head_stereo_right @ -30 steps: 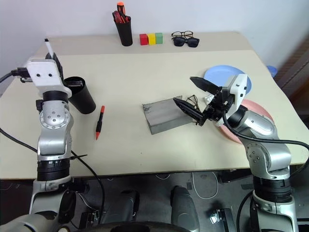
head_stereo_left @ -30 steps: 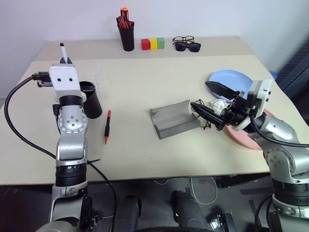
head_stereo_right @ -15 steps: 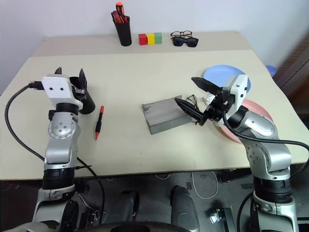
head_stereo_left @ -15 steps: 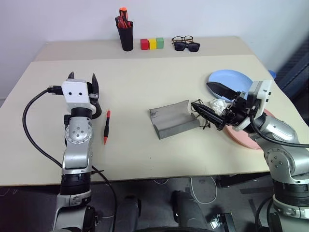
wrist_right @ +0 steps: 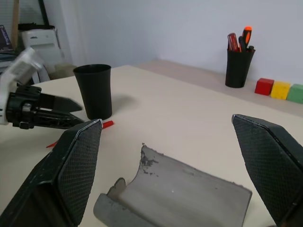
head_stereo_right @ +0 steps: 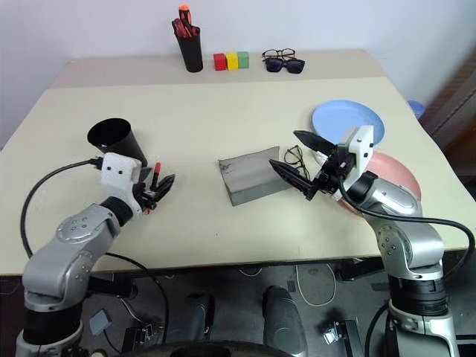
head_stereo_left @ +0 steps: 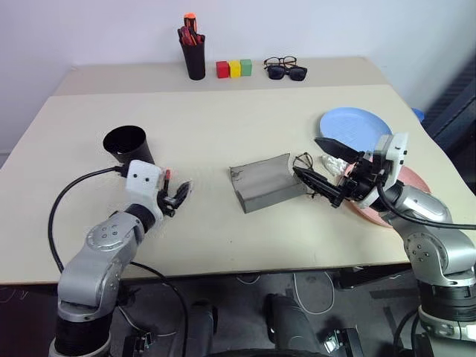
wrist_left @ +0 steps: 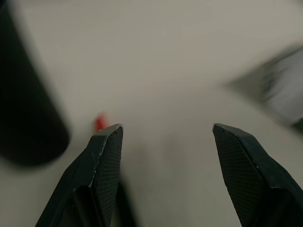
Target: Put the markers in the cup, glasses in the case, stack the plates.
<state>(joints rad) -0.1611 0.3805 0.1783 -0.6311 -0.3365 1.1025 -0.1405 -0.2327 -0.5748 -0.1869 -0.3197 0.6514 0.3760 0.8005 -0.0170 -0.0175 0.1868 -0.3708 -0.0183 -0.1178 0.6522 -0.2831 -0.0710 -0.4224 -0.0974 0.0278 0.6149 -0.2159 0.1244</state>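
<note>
Black cup (head_stereo_left: 128,143), red marker (head_stereo_right: 155,172), grey case (head_stereo_left: 266,182), light blue plate (head_stereo_left: 357,123), salmon pink plate (head_stereo_right: 393,172), beige counter (head_stereo_left: 223,126).

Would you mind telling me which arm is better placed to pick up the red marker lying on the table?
The left. Its open gripper is low at the red marker, right beside the cup. The right gripper is open across the table, over the case and glasses.
</note>
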